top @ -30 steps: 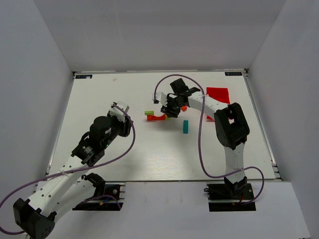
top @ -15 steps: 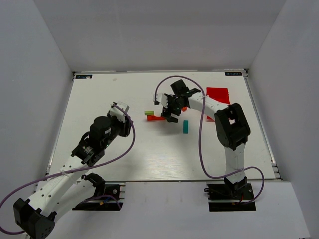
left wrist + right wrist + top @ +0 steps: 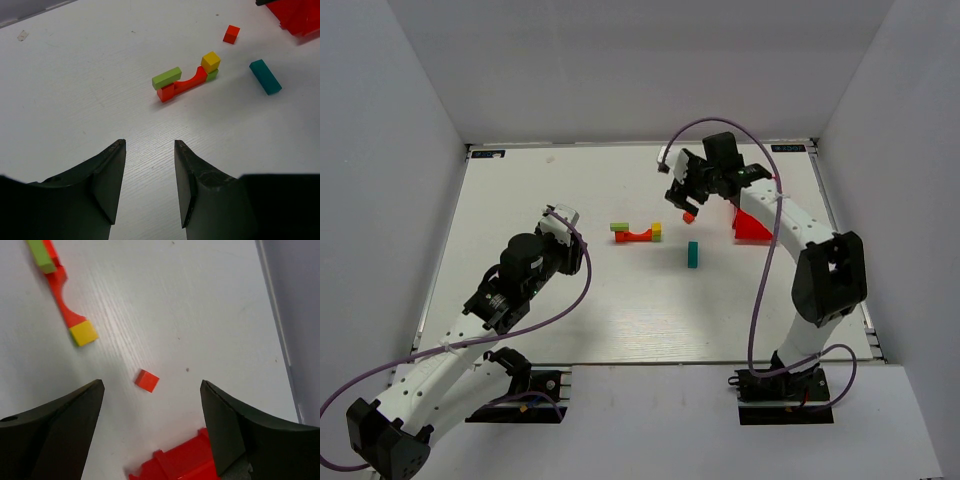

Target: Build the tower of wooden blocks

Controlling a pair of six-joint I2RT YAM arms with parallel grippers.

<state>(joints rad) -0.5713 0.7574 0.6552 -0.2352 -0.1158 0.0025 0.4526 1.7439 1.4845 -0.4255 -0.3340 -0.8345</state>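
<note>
Left tool (image 3: 149,146) is half-spread and empty at the near side of the table (image 3: 75,75). Past it one teal bar (image 3: 265,76) lies alone, then the tower start: one red arch (image 3: 187,82) with one lime-green bar (image 3: 167,77) at one end (on it or against it, can't tell) and one yellow cube (image 3: 211,61) stacked on one lime-green cube (image 3: 213,75) touching the other end. Step looks like the orange cube (image 3: 147,380) pick, with the right tool (image 3: 151,384) spread wide and empty above that single cube, near the one red bin (image 3: 175,462); next it should drop straight, straddle the cube squarely, pinch, and carry it over without clipping the yellow cube.
</note>
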